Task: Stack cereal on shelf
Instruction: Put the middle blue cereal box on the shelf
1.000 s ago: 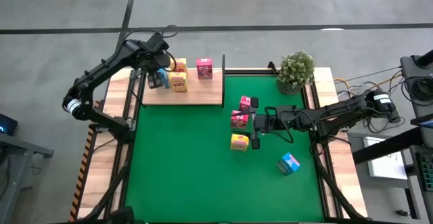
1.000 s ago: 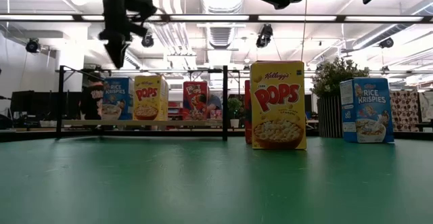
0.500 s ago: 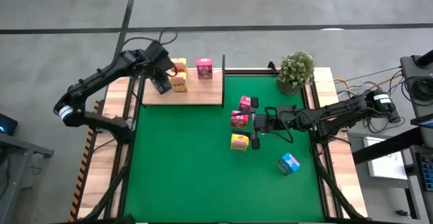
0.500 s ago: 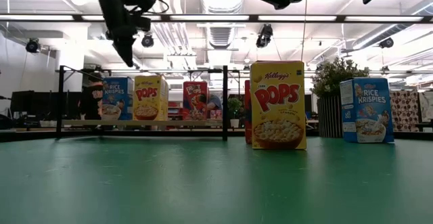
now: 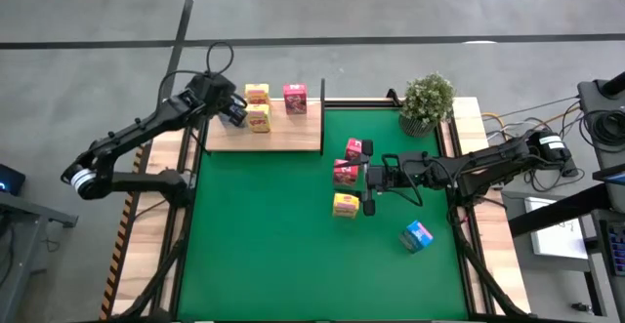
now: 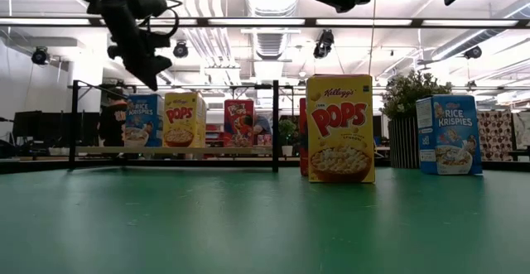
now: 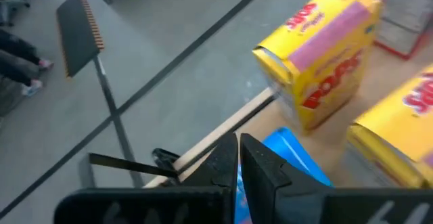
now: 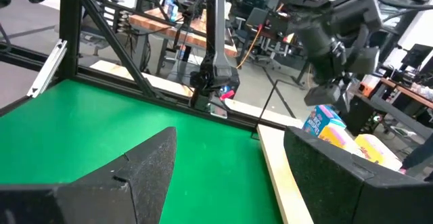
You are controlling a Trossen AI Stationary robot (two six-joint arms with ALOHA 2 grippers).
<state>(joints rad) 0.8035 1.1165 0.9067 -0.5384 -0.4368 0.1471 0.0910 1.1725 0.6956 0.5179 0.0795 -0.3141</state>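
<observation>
left tool [image 5: 237,114]: fingers now closed together, empty; it is still over the shelf's left end, above the blue Rice Krispies box [image 6: 142,120].
shelf [image 5: 293,140]: at the surface's far left corner, carrying the blue box, two yellow Pops boxes [image 5: 258,118] and a pink box [image 5: 295,99].
right tool [image 5: 368,181]: unmoved, fingers wide, empty, mid green mat [image 5: 273,255] beside two pink boxes [image 5: 345,172] and a yellow box [image 5: 344,205].
loose blue box [image 5: 418,235]: near the mat's right edge.

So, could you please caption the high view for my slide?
Left gripper shut above the shelf; right gripper open beside cereal boxes on the green mat.
</observation>
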